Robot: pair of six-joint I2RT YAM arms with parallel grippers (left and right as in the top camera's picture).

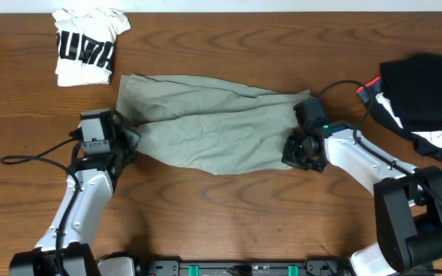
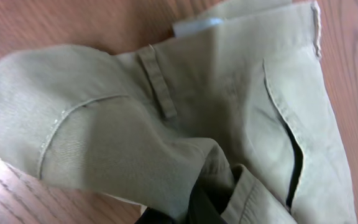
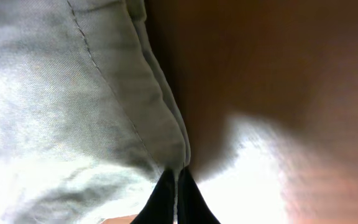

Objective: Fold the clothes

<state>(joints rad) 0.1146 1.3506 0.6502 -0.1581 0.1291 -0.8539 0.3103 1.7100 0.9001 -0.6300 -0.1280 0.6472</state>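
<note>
Shorts (image 1: 206, 123): khaki grey-green, lying flat across mid tabletop (image 1: 229, 215), long axis left-right, a bit nearer the far edge.
Waist end: toward left edge; belt loop (image 2: 157, 81) + pocket slit (image 2: 291, 143) show in left wrist view.
Left pincer (image 1: 125, 142): closed on a bunch of waist cloth, fabric puckered round the dark tips.
Right pincer (image 1: 294, 149): nipped tight on the leg hem (image 3: 160, 106), tips together w/ the edge between.
Why held so: prob. one grip per end keeps cloth taut + flat, ready to pull the near long side straight.
White printed tee (image 1: 87, 46): folded at far-left corner, clear of the shorts.
Black garment (image 1: 424, 96): heaped at right edge.
Writing: tee's black print too small to read; pale tag (image 2: 194, 26) at waistband looks blank. No brand legible.
</note>
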